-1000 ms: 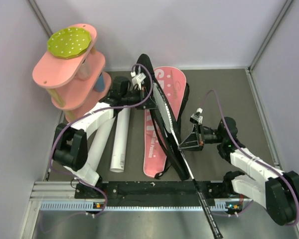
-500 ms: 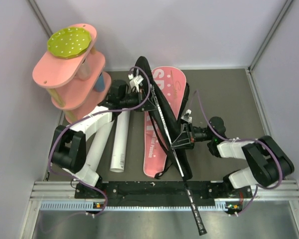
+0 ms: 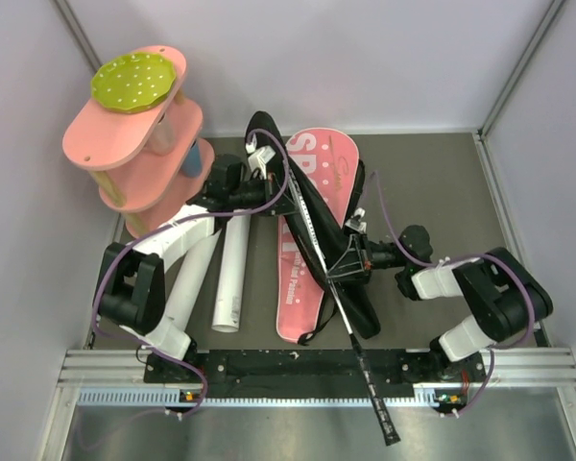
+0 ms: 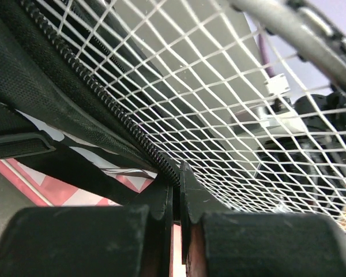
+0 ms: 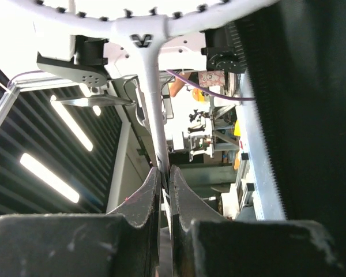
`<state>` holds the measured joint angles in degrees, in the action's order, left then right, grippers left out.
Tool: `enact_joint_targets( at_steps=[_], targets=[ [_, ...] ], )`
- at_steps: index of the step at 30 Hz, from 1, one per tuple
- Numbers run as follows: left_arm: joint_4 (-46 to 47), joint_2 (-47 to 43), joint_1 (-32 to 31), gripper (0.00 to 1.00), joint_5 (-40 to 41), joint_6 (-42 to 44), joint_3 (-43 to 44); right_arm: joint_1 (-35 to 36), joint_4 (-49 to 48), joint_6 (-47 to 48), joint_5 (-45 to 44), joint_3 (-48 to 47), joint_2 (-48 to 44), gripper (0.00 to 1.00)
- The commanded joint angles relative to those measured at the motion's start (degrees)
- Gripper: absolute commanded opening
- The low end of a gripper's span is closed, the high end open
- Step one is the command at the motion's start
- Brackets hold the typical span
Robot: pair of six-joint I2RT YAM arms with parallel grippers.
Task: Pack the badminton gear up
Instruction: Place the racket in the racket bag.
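Note:
The racket bag lies mid-table, its pink "SPORT" side (image 3: 328, 165) up and its black flap (image 3: 286, 161) lifted. My left gripper (image 3: 276, 195) is shut on the flap's zipper edge (image 4: 132, 133) and holds the bag open. My right gripper (image 3: 348, 262) is shut on the shaft (image 5: 157, 121) of a white racket (image 3: 365, 360). The racket's head is inside the open bag and its strings (image 4: 219, 86) fill the left wrist view. Its black handle sticks out over the near rail. Two long white tubes (image 3: 232, 274) lie left of the bag. No shuttlecocks show.
The pink tiered shelf (image 3: 125, 144) with the green dotted disc (image 3: 134, 82) stands at the back left, close to my left arm. The metal rail (image 3: 269, 370) runs along the near edge. Grey walls close in the back and sides.
My right gripper has moved left toward the bag with the racket, sliding its head deeper under the flap. The handle has swung left. My left gripper has stayed almost still on the flap.

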<state>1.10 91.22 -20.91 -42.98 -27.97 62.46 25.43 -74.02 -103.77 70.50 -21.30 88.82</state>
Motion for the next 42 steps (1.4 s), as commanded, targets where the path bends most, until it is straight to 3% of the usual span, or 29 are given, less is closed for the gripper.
enact_joint_targets(
  at_steps=[1,3,4,7,11,23,33,39,42],
  targets=[
    [-0.8,-3.6,-1.0,0.00,-0.3,6.2,2.3,-0.2,1.7,-1.3,-0.9,1.1,-7.9,0.00],
    [-2.4,-3.4,-1.0,0.00,1.3,7.5,3.4,-0.2,7.2,2.3,-0.6,1.1,-13.9,0.00],
    [-2.5,-2.7,-0.9,0.00,1.2,8.2,4.0,-0.2,15.4,4.3,-0.6,0.9,-16.1,0.00],
    [-1.5,-2.3,-1.0,0.00,-0.2,7.8,5.6,-0.2,28.0,11.1,-0.4,-0.7,-22.2,0.00],
    [4.9,-2.8,-1.2,0.00,-4.8,4.3,5.2,-0.3,33.6,13.9,-0.5,-1.7,-25.5,0.00],
    [19.3,-7.4,-2.0,0.00,-7.0,-1.8,-8.8,1.6,19.4,4.3,-1.6,0.6,-23.7,0.00],
    [16.9,-10.4,-1.9,0.00,-2.1,-1.3,-16.0,5.7,10.0,1.5,-4.8,3.6,-17.7,0.00],
    [10.9,-13.0,-1.9,0.00,1.1,0.4,-16.0,7.7,-5.2,-6.4,-6.2,6.4,-12.1,0.00],
    [9.6,-13.4,-1.9,0.00,2.5,0.0,-16.6,8.1,-5.7,-6.8,-6.6,7.3,-11.8,0.00]
  ],
)
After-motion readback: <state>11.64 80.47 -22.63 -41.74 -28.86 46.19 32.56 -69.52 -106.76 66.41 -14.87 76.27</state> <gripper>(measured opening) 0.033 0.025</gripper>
